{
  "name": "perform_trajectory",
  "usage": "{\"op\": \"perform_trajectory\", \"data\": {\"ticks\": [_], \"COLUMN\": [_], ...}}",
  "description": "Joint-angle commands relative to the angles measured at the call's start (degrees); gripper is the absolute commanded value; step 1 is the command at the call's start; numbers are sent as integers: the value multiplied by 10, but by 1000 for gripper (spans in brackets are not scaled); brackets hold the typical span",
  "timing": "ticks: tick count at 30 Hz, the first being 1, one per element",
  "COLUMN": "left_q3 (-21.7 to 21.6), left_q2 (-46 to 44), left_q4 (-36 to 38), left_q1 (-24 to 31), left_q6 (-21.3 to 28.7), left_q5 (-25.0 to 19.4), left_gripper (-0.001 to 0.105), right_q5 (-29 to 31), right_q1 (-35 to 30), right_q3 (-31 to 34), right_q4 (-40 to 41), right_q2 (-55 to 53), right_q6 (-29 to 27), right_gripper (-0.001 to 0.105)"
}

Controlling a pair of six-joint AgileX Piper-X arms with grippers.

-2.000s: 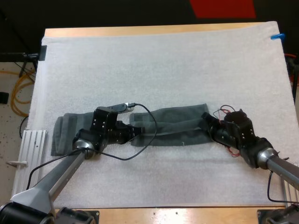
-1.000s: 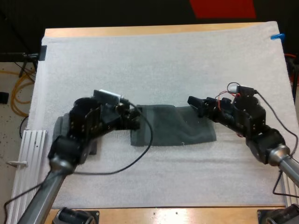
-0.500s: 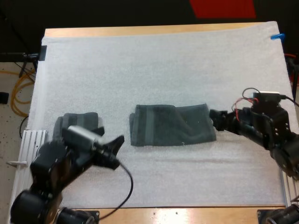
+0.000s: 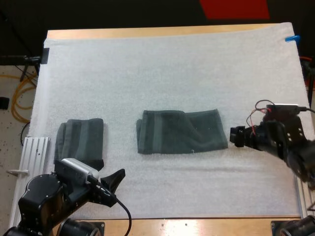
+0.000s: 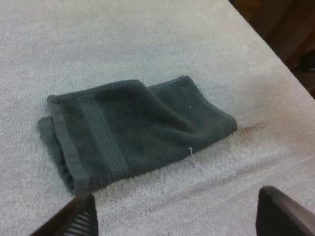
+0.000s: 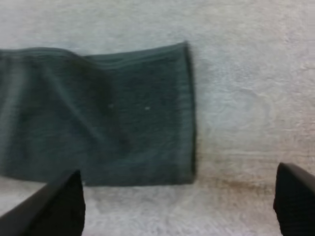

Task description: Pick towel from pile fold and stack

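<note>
Both have pulled back: left pincer [image 4: 112,186] and right pincer [image 4: 236,136] gape empty, clear of the folded towel [image 4: 181,132]. Fold's down; another fold looks next.

Bright even light; thin shadow along towel [image 6: 98,113] edge.

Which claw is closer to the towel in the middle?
Right. The right gripper is just off the middle towel's right end; the left gripper sits farther off, beyond its near left corner.
</note>
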Motion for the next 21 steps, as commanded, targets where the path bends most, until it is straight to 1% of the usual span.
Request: {"op": "perform_trajectory", "data": {"ticks": [1, 3, 4, 6, 9, 10, 12, 13, 15, 21], "left_q3": [-3, -3, -3, -3, -3, -3, -3, -3, -3, -3], "left_q2": [-1, -1, -1, -1, -1, -1, -1, -1, -1, -1], "left_q4": [0, 0, 0, 0, 0, 0, 0, 0, 0, 0], "left_q1": [1, 1, 1, 1, 1, 1, 1, 1, 1, 1], "left_q6": [-4, -4, -4, -4, -4, -4, -4, -4, -4, -4], "left_q5": [1, 5, 6, 16, 35, 35, 43, 43, 43, 43], "left_gripper": [65, 65, 65, 65, 65, 65, 65, 65, 65, 65], "right_q5": [-10, -70, -80, -118, -161, -172, -220, -229, -278, -333], "right_q1": [-16, -56, -63, -97, -138, -142, -162, -163, -169, -168], "right_q3": [-5, -5, -5, -5, -5, -5, -5, -5, -5, -5], "right_q4": [-4, -14, -17, -27, -35, -36, -37, -37, -37, -46], "right_q2": [14, 53, 61, 99, 153, 163, 201, 207, 236, 304], "right_q6": [-11, -27, -31, -45, -53, -53, -53, -53, -53, -53], "right_gripper": [75, 75, 75, 75, 75, 75, 75, 75, 75, 75]}}
